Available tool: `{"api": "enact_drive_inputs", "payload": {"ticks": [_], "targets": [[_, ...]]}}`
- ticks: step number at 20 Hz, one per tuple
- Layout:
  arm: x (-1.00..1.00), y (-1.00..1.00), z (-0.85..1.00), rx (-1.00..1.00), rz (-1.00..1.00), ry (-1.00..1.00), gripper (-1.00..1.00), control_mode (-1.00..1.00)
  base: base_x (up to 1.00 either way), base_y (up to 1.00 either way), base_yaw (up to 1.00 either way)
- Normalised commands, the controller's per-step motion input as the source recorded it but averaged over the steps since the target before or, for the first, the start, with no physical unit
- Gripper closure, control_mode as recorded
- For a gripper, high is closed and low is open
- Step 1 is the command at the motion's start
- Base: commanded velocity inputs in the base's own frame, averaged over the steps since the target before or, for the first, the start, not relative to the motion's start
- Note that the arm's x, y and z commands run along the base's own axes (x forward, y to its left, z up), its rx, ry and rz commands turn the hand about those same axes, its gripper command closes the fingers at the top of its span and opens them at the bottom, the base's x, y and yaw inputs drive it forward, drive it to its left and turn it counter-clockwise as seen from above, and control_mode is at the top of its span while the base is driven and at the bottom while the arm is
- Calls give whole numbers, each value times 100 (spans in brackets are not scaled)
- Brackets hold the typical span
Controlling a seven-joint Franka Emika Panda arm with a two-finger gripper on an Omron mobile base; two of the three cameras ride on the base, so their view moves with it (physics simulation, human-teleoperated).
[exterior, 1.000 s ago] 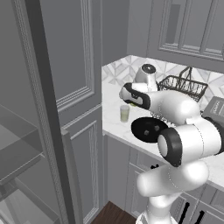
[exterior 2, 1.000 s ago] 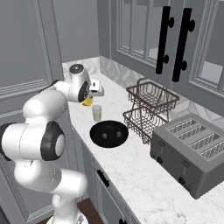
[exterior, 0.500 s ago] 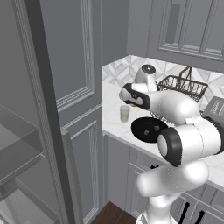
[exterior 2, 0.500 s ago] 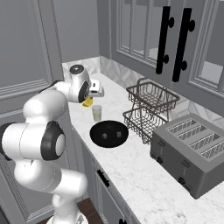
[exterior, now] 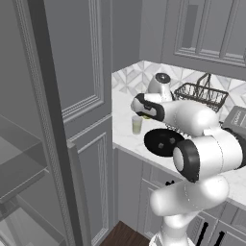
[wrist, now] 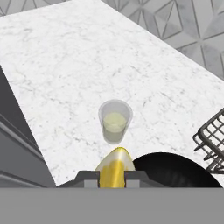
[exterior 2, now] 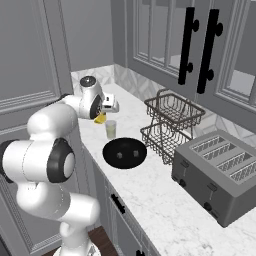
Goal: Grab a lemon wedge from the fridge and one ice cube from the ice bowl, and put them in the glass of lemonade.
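Only the arm has moved, slightly lower: pincer (wrist: 112, 174) pinching one lemon wedge (wrist: 114, 168) above one glass (wrist: 115, 121), one black bowl (exterior 2: 124, 152) beside, arm bent

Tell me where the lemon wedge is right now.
The lemon wedge is clamped in the gripper, held above the counter beside the glass of lemonade, with the ice bowl just beyond.

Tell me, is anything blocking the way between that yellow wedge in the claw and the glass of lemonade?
Nothing visible does. The gripper holds the lemon wedge above the marble counter, and the glass of lemonade stands open-topped just ahead. The ice bowl sits off to one side.
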Motion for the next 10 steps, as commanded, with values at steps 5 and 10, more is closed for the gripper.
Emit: {"api": "enact_drive_inputs", "payload": {"ticks": [5, 10], "targets": [[25, 0, 0, 0, 0, 2, 100, -100, 0, 0, 0], [51, 0, 0, 0, 0, 3, 100, -100, 0, 0, 0]]}}
